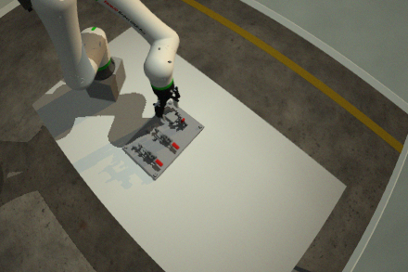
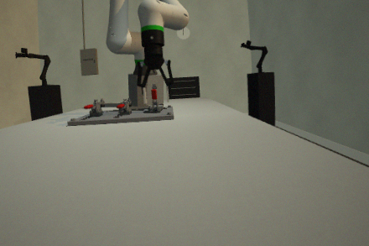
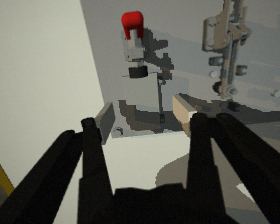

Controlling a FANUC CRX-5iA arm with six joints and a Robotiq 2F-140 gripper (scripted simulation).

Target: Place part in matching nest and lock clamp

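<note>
The grey fixture plate (image 1: 163,142) holds three nests in a row, each with a red-handled clamp. The grey part (image 3: 142,102) lies in the nest nearest the arm. That nest's clamp stands open: its red handle (image 3: 133,25) points up, as the exterior view (image 2: 153,94) also shows, and its black pad (image 3: 136,72) is at the part's far end. My gripper (image 3: 143,107) is open just above the part, one finger on each side and clear of it. It also shows in the top and exterior views (image 1: 162,108) (image 2: 154,78).
The other two clamps (image 2: 122,106) (image 2: 88,107) have their red handles lying low. Another clamp's linkage (image 3: 227,55) stands right of the part's nest. The plate's edge runs just left of the nest. The arm's base block (image 1: 104,77) stands behind the plate.
</note>
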